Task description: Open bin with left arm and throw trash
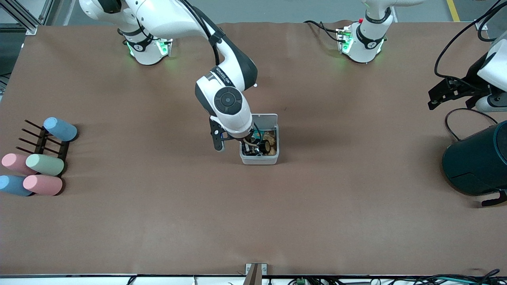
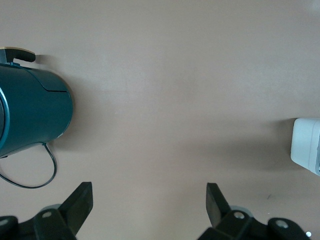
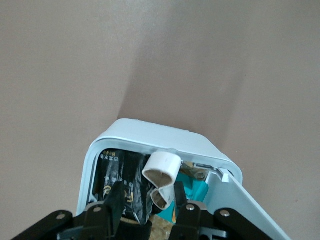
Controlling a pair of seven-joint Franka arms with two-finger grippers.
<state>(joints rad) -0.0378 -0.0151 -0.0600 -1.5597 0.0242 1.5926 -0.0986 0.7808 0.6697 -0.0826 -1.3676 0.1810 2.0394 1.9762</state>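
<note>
The small white bin (image 1: 259,159) stands mid-table with its lid (image 1: 264,118) tipped up and open. My right gripper (image 1: 253,149) reaches down into it. In the right wrist view the bin (image 3: 150,132) holds trash: a black printed packet (image 3: 122,177) and a white crumpled scrap (image 3: 162,170). They lie between the parted fingers of my right gripper (image 3: 147,202), which is open. My left gripper (image 1: 432,99) waits open over the table at the left arm's end. The left wrist view shows the left gripper (image 2: 149,200) with nothing in it and a corner of the bin (image 2: 306,150).
A large dark teal cylinder (image 1: 475,162) with a thin black cable (image 1: 455,122) lies at the left arm's end, also in the left wrist view (image 2: 32,117). Several pastel cylinders (image 1: 43,164) rest on and around a black rack (image 1: 39,142) at the right arm's end.
</note>
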